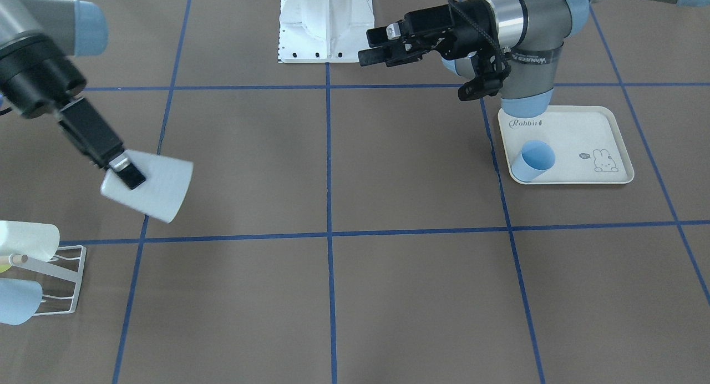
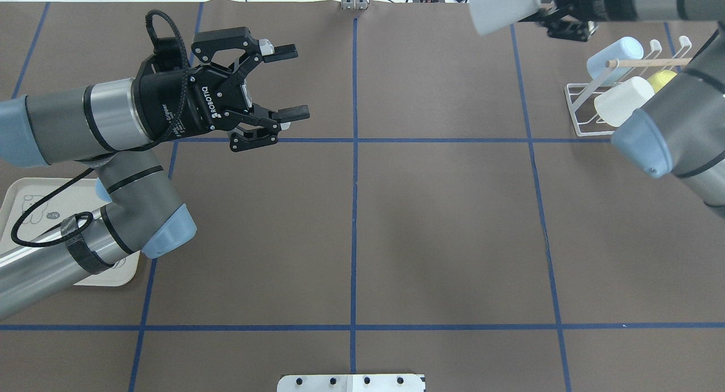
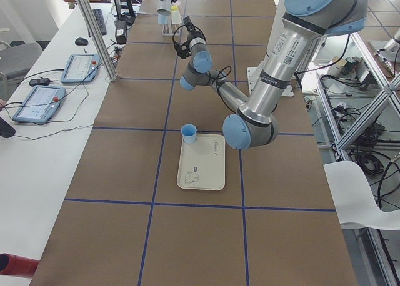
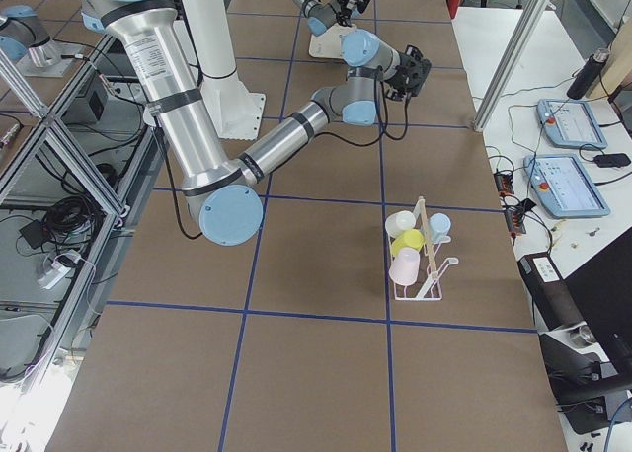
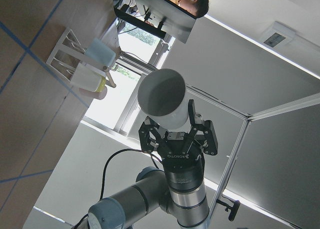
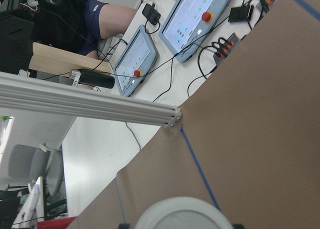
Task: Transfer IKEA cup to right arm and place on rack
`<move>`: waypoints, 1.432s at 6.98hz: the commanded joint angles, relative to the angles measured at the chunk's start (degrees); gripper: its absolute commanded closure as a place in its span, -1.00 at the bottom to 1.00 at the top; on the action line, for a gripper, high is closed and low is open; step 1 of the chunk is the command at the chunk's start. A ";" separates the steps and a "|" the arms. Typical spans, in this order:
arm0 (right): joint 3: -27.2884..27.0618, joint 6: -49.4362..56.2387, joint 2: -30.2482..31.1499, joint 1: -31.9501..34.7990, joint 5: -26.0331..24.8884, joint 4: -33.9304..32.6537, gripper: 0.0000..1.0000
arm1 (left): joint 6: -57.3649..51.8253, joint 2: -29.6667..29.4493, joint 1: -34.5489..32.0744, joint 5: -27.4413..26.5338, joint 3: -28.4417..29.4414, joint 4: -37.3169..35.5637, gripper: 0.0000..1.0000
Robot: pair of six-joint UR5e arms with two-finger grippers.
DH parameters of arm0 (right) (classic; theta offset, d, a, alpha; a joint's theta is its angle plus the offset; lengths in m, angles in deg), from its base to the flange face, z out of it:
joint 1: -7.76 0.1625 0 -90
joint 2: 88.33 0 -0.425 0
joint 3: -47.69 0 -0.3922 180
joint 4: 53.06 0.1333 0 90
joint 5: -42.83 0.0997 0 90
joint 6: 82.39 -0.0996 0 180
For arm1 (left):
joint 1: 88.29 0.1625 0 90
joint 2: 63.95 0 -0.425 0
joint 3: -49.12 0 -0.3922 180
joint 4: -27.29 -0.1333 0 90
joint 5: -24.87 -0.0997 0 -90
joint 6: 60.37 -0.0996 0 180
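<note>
Brown paper crossed with blue tape covers the worktop point(image 2: 442, 239). The right arm point(image 2: 662, 131) reaches over its far right part. At the opposite end lies the cream rabbit-print tray point(image 1: 582, 129) with a blue cup point(image 1: 533, 161) standing on it.

The white wire rack point(image 1: 72, 278) sits near the right edge, its bars loaded with several cups point(image 2: 623, 100). The pale IKEA cup point(image 1: 161, 187) hangs in the air short of that rack, lying on its side. The right gripper point(image 1: 126, 170) pinches it near the base, mouth pointing away from the wrist. The left gripper point(image 2: 294, 82) is spread wide and empty over the left half, so the handover reads as done.

Placing remains. It calls for tipping the mouth towards a free bar and sliding the cup down along that bar's slant. The cup needs to pass the wooden top rail and its neighbours without a nudge. Which bar is free is hard to tell from here, perhaps the nearest one. The grip is best released only once the cup sits.
</note>
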 commanded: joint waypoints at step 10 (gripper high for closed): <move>29.92 68.55 -6.37 18.82 15.72 -21.25 1.00 | -7.43 -1.32 -1.26 0.21 2.49 -6.17 -0.68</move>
